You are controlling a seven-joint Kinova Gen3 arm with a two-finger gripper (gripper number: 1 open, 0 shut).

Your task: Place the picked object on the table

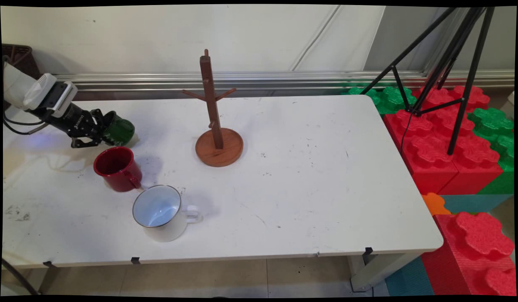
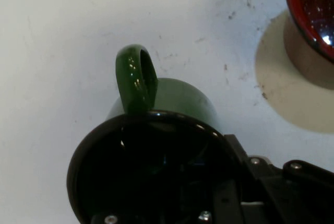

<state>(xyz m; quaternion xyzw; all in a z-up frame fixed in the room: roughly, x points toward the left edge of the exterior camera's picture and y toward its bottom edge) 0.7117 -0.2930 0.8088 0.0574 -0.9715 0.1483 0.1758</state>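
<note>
White table (image 1: 309, 176), wall behind. Near to far: white mug (image 1: 160, 213) near front edge, handle at 3 o'clock. Red mug (image 1: 118, 168) just beyond, at its 10 o'clock. Past that, gripper (image 1: 102, 133) at far left, jaws clamped on rim of green mug (image 1: 119, 131). Mug tilted, mouth toward the wrist, base out at 3 o'clock. In hand view green mug (image 2: 156, 130) handle sits at 12 o'clock. Wooden mug tree (image 1: 217, 126) upright, well apart at gripper's 3 o'clock, pegs bare.

On the table (image 1: 309, 184), two mugs (image 1: 119, 168) sit left of the mug tree (image 1: 216, 126).
</note>
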